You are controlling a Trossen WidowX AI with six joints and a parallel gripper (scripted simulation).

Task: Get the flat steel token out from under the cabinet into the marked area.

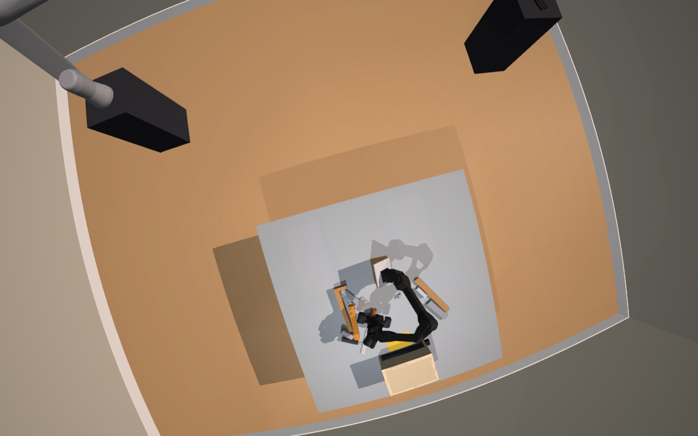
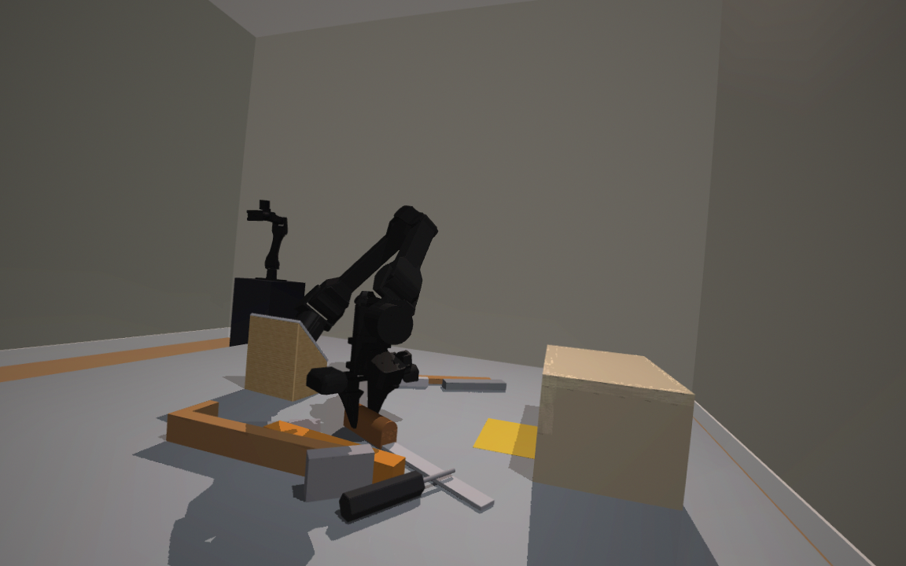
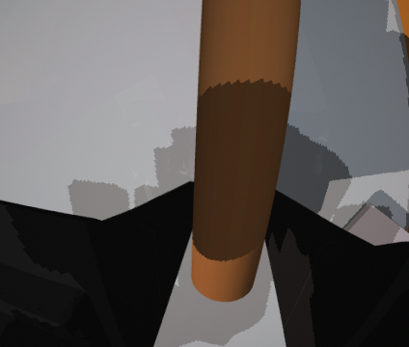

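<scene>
My gripper points down and is shut on the orange-brown round handle of a tool. A flat pale strip runs from the handle's far end, angled down toward the near side in the exterior view. The cabinet stands beyond the strip's tip, with dark vent slots along its front. The yellow marked area lies in front of it, partly hidden by the arm or the cabinet. I cannot see the token.
A black-handled tool lies with its thin rod crossing the strip in the exterior view. An orange bar frame and an upright grey plate stand beside my gripper. A wooden wedge block and a grey bar are farther back.
</scene>
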